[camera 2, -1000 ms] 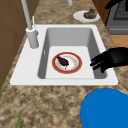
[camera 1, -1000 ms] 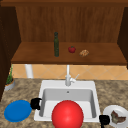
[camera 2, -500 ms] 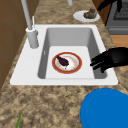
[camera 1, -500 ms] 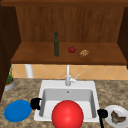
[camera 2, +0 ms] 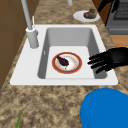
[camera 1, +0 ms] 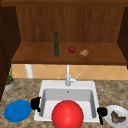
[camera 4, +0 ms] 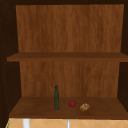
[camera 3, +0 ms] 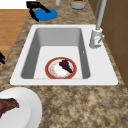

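Left side view: the left hand (camera 2: 113, 60) hangs over the front rim of the sink (camera 2: 105, 32), its fingers (camera 2: 96, 61) straight and spread, pointing into the basin and holding nothing. Just beyond the fingertips, on the basin floor, lies a red-rimmed plate (camera 2: 67, 62) with a dark piece of food (camera 2: 62, 60) on it; hand and plate are near each other but apart. The plate sits flat near the middle of the basin, so it lies below the hand rather than level with it, and no sink wall stands between them.

In the front view the same left hand (camera 1: 35, 103) shows at the sink's left edge, just beside a blue plate (camera 1: 17, 110) that rests on the desk (camera 1: 25, 87). The right hand (camera 1: 101, 112) hangs at the sink's right front corner, next to a white plate (camera 1: 110, 117) carrying a brownish piece of food (camera 1: 117, 117); whether its fingers are curled I cannot tell.

A large red ball-like shape (camera 1: 67, 115) sits in front of the basin in the front view and hides the plate there. The faucet (camera 2: 29, 27) rises at the back rim, well away from both hands. On the shelf (camera 4: 65, 110) above stand a dark green bottle (camera 4: 56, 98), a red tomato-like fruit (camera 4: 72, 103) and a small tan lump (camera 4: 84, 107).
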Controlling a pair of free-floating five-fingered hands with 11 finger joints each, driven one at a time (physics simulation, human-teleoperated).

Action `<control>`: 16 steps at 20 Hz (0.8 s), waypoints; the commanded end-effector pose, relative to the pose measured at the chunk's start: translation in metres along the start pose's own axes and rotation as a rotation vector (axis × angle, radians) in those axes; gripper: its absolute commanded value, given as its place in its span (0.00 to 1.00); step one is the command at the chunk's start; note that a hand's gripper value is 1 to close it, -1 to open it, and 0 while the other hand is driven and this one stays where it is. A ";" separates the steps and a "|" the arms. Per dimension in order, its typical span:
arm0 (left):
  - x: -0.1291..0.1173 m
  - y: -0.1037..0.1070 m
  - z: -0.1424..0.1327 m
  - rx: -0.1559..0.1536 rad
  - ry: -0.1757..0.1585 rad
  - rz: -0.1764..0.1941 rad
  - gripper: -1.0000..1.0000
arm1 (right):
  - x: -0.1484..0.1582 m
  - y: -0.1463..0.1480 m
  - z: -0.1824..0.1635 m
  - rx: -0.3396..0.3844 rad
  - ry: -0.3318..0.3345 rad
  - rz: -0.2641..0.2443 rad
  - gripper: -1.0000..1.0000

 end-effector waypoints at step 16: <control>0.020 0.077 -0.069 -0.051 -0.040 0.071 0.00 | 0.000 0.000 0.000 -0.007 0.002 -0.009 0.50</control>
